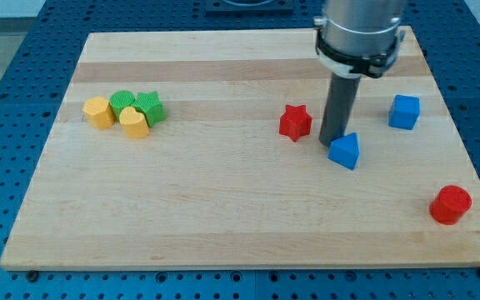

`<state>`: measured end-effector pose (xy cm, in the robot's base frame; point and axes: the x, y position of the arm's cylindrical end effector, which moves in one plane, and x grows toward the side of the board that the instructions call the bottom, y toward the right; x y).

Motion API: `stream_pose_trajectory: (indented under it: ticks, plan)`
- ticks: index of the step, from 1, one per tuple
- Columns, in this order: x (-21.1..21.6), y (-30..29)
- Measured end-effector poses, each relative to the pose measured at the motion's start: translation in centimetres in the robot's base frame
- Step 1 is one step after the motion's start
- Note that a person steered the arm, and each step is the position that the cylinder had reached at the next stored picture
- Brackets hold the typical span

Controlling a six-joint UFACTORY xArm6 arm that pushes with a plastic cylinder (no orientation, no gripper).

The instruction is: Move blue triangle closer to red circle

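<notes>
On the wooden tabletop [223, 208], my tip [332, 142], fingerless, touches the light, slippery-looking blue triangle [345, 151] at its upper-left, well placed to push toward the red circle [450, 205].

One raised front camera looks down across the board [223, 208].
</notes>
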<state>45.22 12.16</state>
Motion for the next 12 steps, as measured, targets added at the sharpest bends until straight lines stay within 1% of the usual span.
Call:
stream_pose_trajectory:
  ticks: [1, 3, 5, 9, 12]
  plan:
    - [1.4, 1.4]
    - [5.7, 2.4]
    - [8.2, 2.6]
    - [11.1, 2.6]
    - [11.3, 5.0]
